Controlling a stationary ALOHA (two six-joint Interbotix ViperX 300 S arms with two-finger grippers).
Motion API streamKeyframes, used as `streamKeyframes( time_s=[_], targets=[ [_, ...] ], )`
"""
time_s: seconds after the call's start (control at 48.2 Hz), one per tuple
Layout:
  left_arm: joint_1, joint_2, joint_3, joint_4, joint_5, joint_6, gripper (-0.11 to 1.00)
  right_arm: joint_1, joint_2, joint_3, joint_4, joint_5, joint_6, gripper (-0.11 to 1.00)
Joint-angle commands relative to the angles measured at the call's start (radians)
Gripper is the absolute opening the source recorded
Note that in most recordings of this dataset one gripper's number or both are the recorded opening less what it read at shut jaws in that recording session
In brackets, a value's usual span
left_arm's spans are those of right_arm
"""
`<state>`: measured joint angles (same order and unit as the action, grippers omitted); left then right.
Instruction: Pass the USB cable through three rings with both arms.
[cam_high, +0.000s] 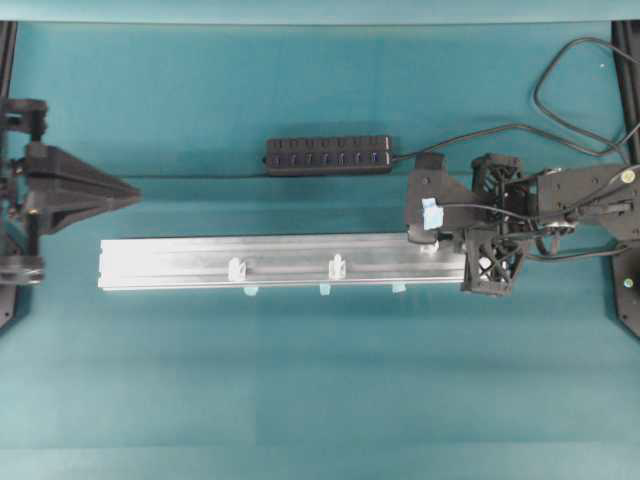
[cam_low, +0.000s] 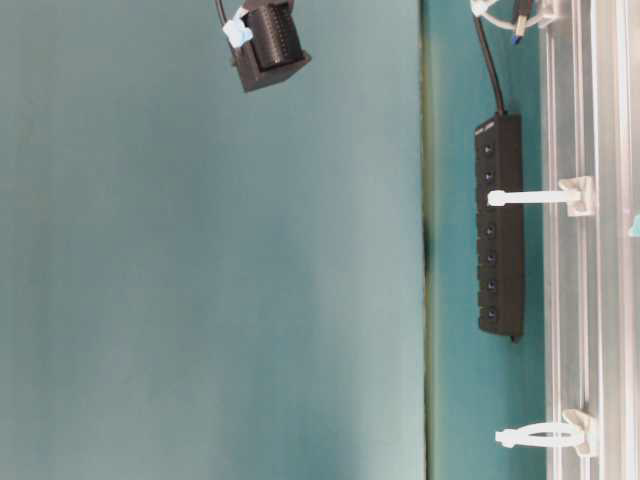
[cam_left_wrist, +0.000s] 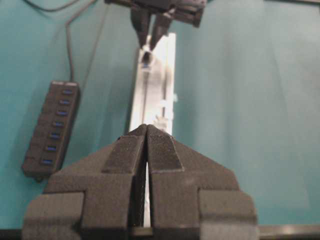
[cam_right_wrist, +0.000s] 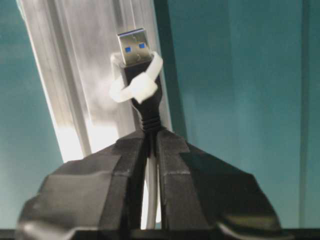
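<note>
Teal surface (cam_high: 300, 380) under everything, with a long silver rail (cam_high: 180, 262) lying across the middle and a black hub strip (cam_high: 328, 155) behind it. The right gripper (cam_right_wrist: 150, 135) had its jaws shut on the USB cable (cam_right_wrist: 148, 107), just behind the plug, and the silver tip had already poked through the first ring (cam_right_wrist: 137, 90) at the rail's right end. The left gripper (cam_left_wrist: 146, 131) sat well apart at the rail's left end, jaws pressed together on nothing, pointing along the rail. Judged step: pushing the plug through ring one. To do it well, the plug probably needed to stay level and in line with the rail so the loop would not snag on the plug's shoulder or bend over; the left arm would likely have to come in and take the tip on the far side. Count: three rings, the middle ring (cam_high: 337, 266) and the left ring (cam_high: 238, 269) not yet threaded; one cable, one rail, one hub strip, two grippers.
</note>
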<state>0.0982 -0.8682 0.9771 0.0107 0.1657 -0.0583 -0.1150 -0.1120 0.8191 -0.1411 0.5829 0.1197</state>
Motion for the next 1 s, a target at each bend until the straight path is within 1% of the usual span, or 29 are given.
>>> streamKeyframes(
  time_s=[0.0, 0.104, 0.394, 0.581, 0.706, 0.83, 0.872, 0.976],
  targets=[
    [0.011, 0.046, -0.035, 0.002, -0.052, -0.020, 0.02, 0.006, 0.000, -0.012, 0.003, -0.037, 0.031, -0.07],
    [0.025, 0.115, -0.048, 0.002, -0.103, -0.046, 0.02, 0.006, -0.006, -0.005, 0.003, -0.075, 0.052, -0.07],
    [0.023, 0.319, -0.132, 0.008, -0.199, -0.037, 0.02, 0.009, -0.009, 0.000, 0.003, -0.117, 0.057, -0.07],
    [0.025, 0.457, -0.202, 0.009, -0.218, -0.038, 0.02, 0.011, -0.020, 0.017, 0.006, -0.173, 0.058, -0.07],
    [0.025, 0.545, -0.252, 0.008, -0.218, -0.038, 0.03, 0.009, -0.040, 0.049, 0.014, -0.201, 0.060, -0.07],
    [0.025, 0.614, -0.290, 0.008, -0.219, -0.037, 0.08, 0.009, -0.061, 0.083, 0.017, -0.236, 0.060, -0.07],
    [0.025, 0.635, -0.302, 0.008, -0.219, -0.037, 0.11, 0.009, -0.069, 0.094, 0.017, -0.253, 0.060, -0.07],
    [0.025, 0.687, -0.333, 0.009, -0.224, -0.038, 0.28, 0.006, -0.083, 0.115, 0.017, -0.279, 0.063, -0.07]
  ],
)
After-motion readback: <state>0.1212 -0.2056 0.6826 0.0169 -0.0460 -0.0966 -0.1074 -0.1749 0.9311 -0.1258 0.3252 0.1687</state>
